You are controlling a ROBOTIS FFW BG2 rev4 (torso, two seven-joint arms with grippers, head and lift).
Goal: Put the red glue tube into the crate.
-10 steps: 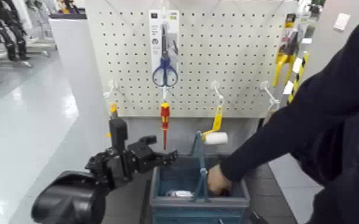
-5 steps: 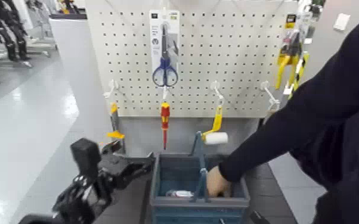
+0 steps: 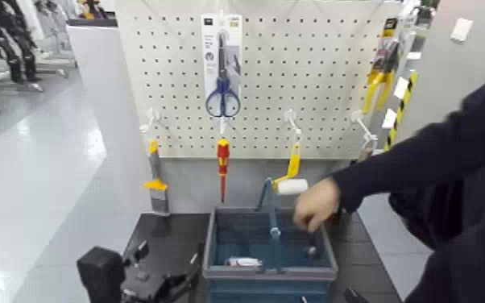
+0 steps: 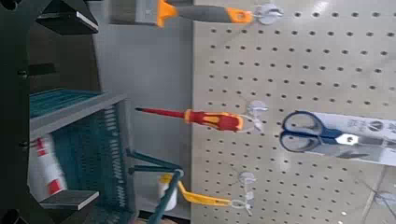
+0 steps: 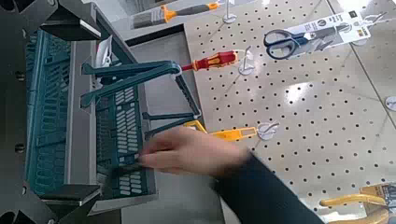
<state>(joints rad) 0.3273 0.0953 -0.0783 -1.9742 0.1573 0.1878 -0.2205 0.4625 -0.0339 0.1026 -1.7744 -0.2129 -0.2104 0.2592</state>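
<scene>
The blue-grey crate (image 3: pixel 213 242) stands below the pegboard, its handle bar upright. The red glue tube (image 3: pixel 243 262), white with a red band, lies on the floor of the crate's left half; the left wrist view shows the tube (image 4: pixel 45 170) there too. My left arm (image 3: pixel 125 278) hangs low, left of the crate. In its wrist view the left gripper (image 4: pixel 65 107) is open and holds nothing. My right gripper (image 5: pixel 73 107) is open beside the crate (image 5: pixel 56 112), empty as well. A person's hand (image 3: pixel 317 204) hovers over the crate's right half.
The pegboard (image 3: pixel 326 72) carries blue scissors (image 3: pixel 223 98), a red screwdriver (image 3: pixel 222 161), a paint roller (image 3: pixel 292 186), a paintbrush (image 3: pixel 155 184) and yellow pliers (image 3: pixel 375 85). The person's dark sleeve (image 3: pixel 431 169) fills the right side.
My left arm has moved from beside the crate's rim to the lower left of the head view. The person's hand has lifted out of the crate to above its rim.
</scene>
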